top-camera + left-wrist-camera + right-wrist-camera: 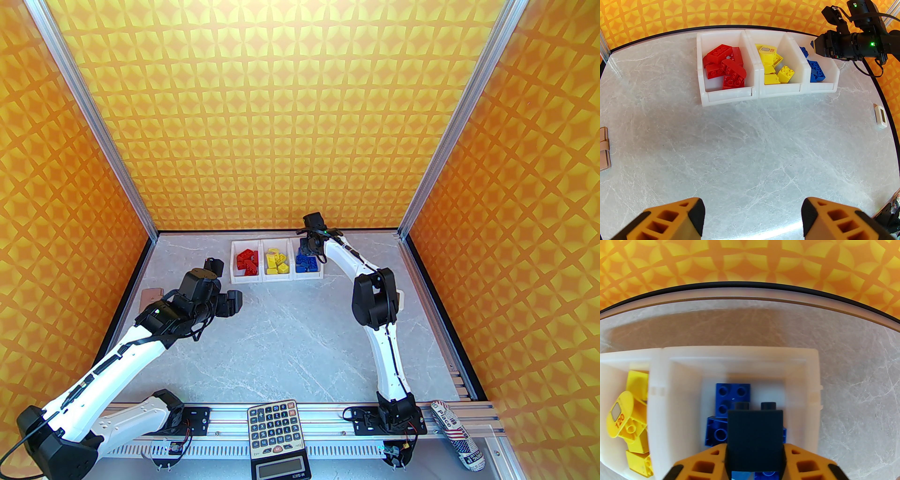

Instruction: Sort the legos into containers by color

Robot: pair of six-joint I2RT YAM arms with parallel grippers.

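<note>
Far off to the left of the left fingers (230,303), a tan case (603,150) lies on the counter (740,152). The left fingers stand well apart with nothing between them, above bare counter. Ahead of them sit the containers (754,92), three white bins joined in a row. The bin ahead and slightly left holds the red legos (724,68), the middle one the yellow legos (773,70), and the one ahead to the right the blue legos (816,71). The right fingers (309,253) hang over that last bin. They are clamped on a dark blue lego (754,434), which fills the gap between them, its two studs pointing away from the wrist. The blue legos lie just below it. The yellow legos sit to the left of these fingers, across the dividing wall. To their right, a small white device (880,116) rests near the counter's edge.
</note>
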